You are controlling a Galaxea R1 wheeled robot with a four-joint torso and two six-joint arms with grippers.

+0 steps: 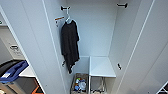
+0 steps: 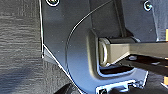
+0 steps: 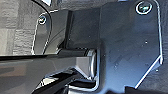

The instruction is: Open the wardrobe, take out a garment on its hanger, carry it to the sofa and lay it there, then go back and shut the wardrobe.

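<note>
White wardrobe open, black shirt hanging

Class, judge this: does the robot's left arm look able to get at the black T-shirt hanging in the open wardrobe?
Probably yes: the wardrobe stands open and nothing blocks the black T-shirt hanging at its left side.

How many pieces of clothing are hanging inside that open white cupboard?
1: a black T-shirt on a hanger, on the left side of the wardrobe. The open doors may hide more.

Dark grey carpet floor with a ribbed weave. Beside the left door stands a white cabinet; a blue-lidded bin stands next to it.
</note>
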